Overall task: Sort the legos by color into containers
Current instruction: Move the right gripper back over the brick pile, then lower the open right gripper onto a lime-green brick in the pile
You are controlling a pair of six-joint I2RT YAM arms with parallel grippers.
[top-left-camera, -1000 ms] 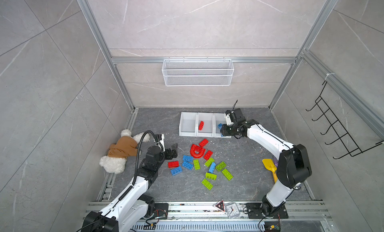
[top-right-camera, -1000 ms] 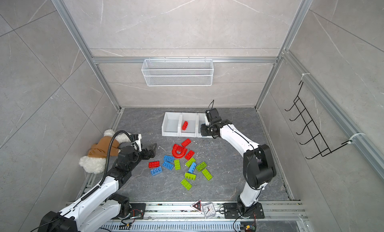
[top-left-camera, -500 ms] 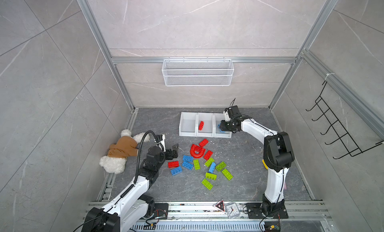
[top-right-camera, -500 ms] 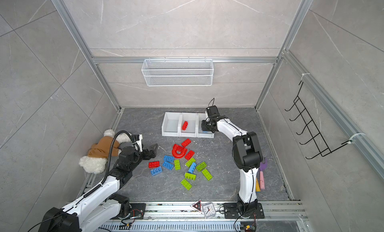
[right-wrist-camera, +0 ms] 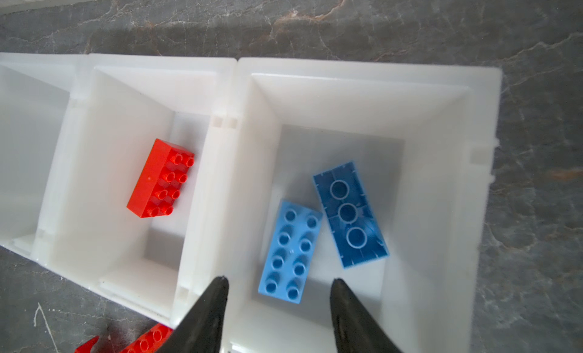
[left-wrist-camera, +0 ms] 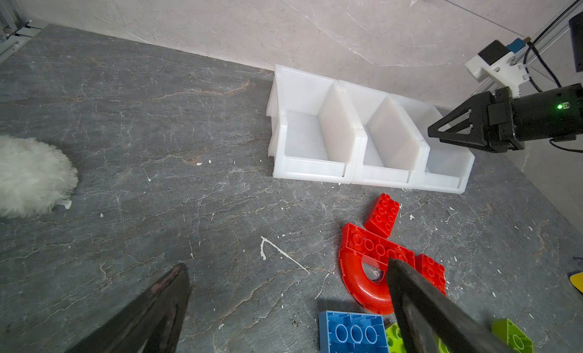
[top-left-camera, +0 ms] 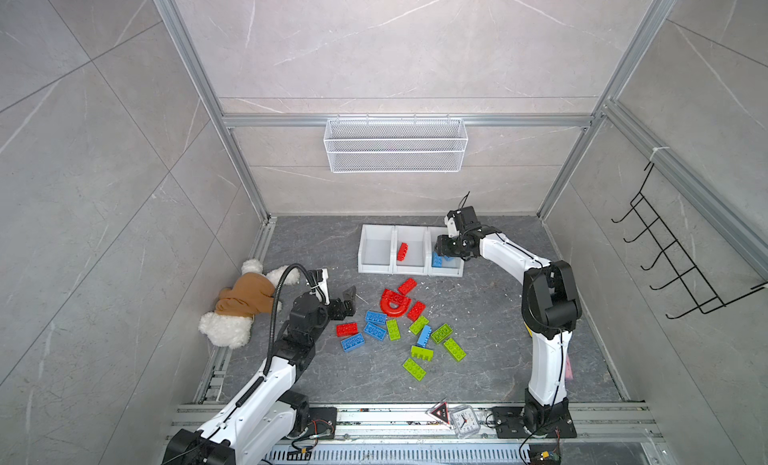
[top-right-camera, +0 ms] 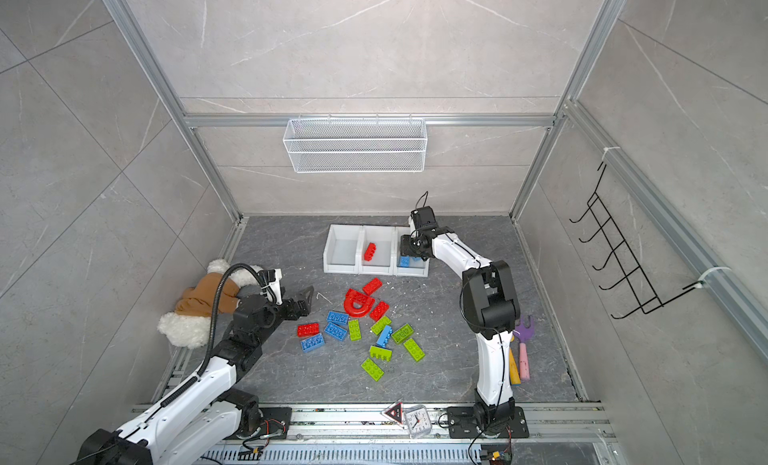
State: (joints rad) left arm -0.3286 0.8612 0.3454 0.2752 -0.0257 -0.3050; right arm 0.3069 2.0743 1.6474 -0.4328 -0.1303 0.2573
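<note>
- At twelve o'clock from the loose pile (top-left-camera: 392, 329), the containers (top-left-camera: 411, 271) hold just three legos. One red brick (right-wrist-camera: 161, 179) is in the middle bin (right-wrist-camera: 126, 89). A light blue brick (right-wrist-camera: 290, 250) lies beside a dark blue brick (right-wrist-camera: 350, 214) in the three o'clock bin (right-wrist-camera: 426, 146).
- At the row's other end, the nine o'clock bin (top-left-camera: 376, 255) shows nothing inside (so green has no start yet).
- Over the three o'clock bin hangs the right gripper (right-wrist-camera: 279, 279), jaws parted and empty; both blue bricks lie on the bin's bottom.
- At nine o'clock of the pile hovers the left gripper (top-left-camera: 348, 304), spread wide, grasping nothing.
- Unsorted on the floor (top-left-camera: 498, 317), by my count: four red pieces including the red arch (top-left-camera: 395, 307), four blue and six green.
- Judged from this, the sort is early, with well under a quarter done.
</note>
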